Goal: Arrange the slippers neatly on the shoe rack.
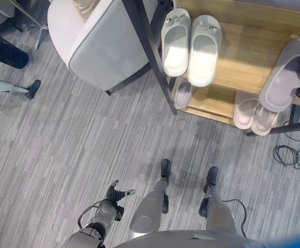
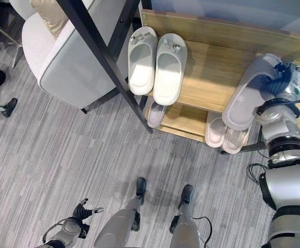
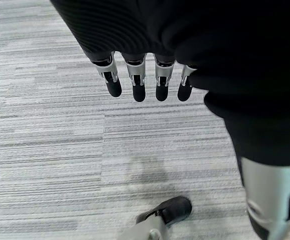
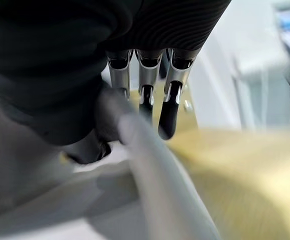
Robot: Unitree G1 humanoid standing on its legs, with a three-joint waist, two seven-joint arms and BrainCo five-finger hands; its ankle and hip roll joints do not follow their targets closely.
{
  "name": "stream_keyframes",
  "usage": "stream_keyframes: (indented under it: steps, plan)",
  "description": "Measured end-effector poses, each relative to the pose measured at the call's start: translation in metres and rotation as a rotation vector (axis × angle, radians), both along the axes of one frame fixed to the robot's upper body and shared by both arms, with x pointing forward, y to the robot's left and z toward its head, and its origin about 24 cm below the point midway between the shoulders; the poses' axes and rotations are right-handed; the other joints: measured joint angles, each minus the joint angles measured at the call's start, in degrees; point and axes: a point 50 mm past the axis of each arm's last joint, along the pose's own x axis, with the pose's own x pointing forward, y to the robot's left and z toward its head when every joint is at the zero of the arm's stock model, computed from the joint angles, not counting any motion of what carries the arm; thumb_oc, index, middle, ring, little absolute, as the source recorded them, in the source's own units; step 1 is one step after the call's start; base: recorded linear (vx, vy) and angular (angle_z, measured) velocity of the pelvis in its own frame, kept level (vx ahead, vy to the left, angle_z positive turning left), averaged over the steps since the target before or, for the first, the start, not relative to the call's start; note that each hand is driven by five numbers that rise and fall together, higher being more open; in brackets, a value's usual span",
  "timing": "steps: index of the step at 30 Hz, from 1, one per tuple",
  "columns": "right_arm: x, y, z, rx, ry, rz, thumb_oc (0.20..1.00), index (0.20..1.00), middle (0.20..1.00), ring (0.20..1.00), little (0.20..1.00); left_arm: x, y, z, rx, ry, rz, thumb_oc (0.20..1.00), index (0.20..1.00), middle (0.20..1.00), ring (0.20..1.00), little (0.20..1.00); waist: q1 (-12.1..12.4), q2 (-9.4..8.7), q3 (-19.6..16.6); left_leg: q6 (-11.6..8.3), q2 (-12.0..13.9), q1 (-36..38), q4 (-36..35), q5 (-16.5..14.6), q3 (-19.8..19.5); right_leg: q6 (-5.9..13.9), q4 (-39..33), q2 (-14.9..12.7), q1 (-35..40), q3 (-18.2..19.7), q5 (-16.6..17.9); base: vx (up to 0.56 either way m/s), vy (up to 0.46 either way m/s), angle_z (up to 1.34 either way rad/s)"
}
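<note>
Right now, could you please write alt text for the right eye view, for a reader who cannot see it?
The robot's right hand holds a grey slipper above the top shelf of a wooden shoe rack, where a pale pair of slippers sits side by side. More slippers rest on the lower shelf, and the left hand hangs low over the floor.
</note>
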Motion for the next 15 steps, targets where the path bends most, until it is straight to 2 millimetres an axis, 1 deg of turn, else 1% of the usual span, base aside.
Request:
stream_keyframes:
  steps: [3,5,7,8,9,10,12,14,15]
  plan:
    - [-0.001,0.001,-0.007,-0.055,0.039,-0.007,0.2,0.2,0.2,0.2,0.2,0.0,-0.003,-0.001,0.004,0.006,-0.031,1.0,1.0,1.0,1.0,1.0,-0.13,-0.35,-0.06,0.02,-0.11,-0.24,0.0,0.03,-0.12,-0.04,0.01,-0.05,-0.23,0.07,0.07,-0.02,0.017,0.01]
    - [0.0,0.005,-0.006,-0.095,0.039,0.005,0.2,0.2,0.2,0.2,0.2,0.006,-0.001,0.002,0.014,-0.006,-0.04,1.0,1.0,1.0,1.0,1.0,-0.53,-0.54,-0.17,0.05,-0.24,-0.27,0.0,0.03,-0.07,-0.05,0.02,-0.12,-0.36,0.32,0.13,-0.06,0.031,-0.03]
    - [0.001,0.018,-0.002,-0.112,-0.019,0.063,0.2,0.2,0.2,0.2,0.2,0.018,0.002,0.008,0.028,-0.041,-0.045,1.0,1.0,1.0,1.0,1.0,-1.11,-1.01,-0.41,0.19,-0.23,-0.92,0.01,0.13,0.19,-0.05,0.02,-0.12,-1.17,0.64,0.33,-0.05,0.012,-0.05]
    - [0.001,0.026,0.001,-0.126,-0.051,0.101,0.2,0.2,0.2,0.2,0.2,0.023,0.002,0.011,0.03,-0.053,-0.046,1.0,1.0,1.0,1.0,1.0,-1.44,-1.02,-0.4,0.27,-0.28,-0.94,0.01,0.19,0.21,-0.05,0.03,-0.16,-1.2,0.64,0.38,-0.05,-0.006,-0.03]
    - [0.0,0.03,0.001,-0.157,-0.063,0.117,0.2,0.2,0.2,0.2,0.2,0.027,0.001,0.013,0.032,-0.071,-0.048,1.0,1.0,1.0,1.0,1.0,-1.63,-1.1,-0.44,0.29,-0.27,-0.81,0.01,0.2,0.52,-0.05,0.02,-0.18,-1.13,0.76,0.43,-0.04,-0.002,-0.02]
    - [-0.007,0.034,-0.006,-0.195,-0.068,0.144,0.2,0.2,0.2,0.2,0.2,0.033,0.001,0.016,0.036,-0.097,-0.038,1.0,1.0,1.0,1.0,1.0,-1.57,-1.52,-0.56,0.28,-0.12,-0.45,0.02,0.2,0.55,-0.05,0.03,-0.02,-0.77,0.7,0.43,0.0,0.0,0.0]
    - [-0.013,0.053,-0.018,-0.258,-0.07,0.241,0.2,0.2,0.2,0.2,0.2,0.032,0.003,0.016,0.044,-0.094,-0.033,1.0,1.0,1.0,1.0,1.0,-2.65,-2.02,-0.62,0.29,-0.13,1.5,0.0,0.17,0.82,-0.04,0.02,-0.07,1.12,0.72,0.41,0.01,0.009,-0.02]
    - [-0.019,0.055,-0.019,-0.267,-0.09,0.25,0.2,0.2,0.2,0.2,0.2,0.031,0.003,0.016,0.047,-0.091,-0.038,1.0,1.0,1.0,1.0,1.0,-3.3,-2.62,-1.0,0.25,-0.1,3.04,-0.01,-0.06,1.1,0.02,0.01,-0.04,2.56,1.07,0.33,0.04,0.006,-0.09]
    - [-0.033,0.064,-0.032,-0.226,-0.132,0.293,0.2,0.2,0.2,0.2,0.2,0.021,0.005,0.011,0.044,-0.067,-0.024,1.0,1.0,1.0,1.0,1.0,-3.39,-3.84,-1.67,0.07,0.11,4.22,-0.03,-0.24,1.31,-0.09,0.0,0.19,3.44,1.42,0.25,0.06,0.0,-0.19]
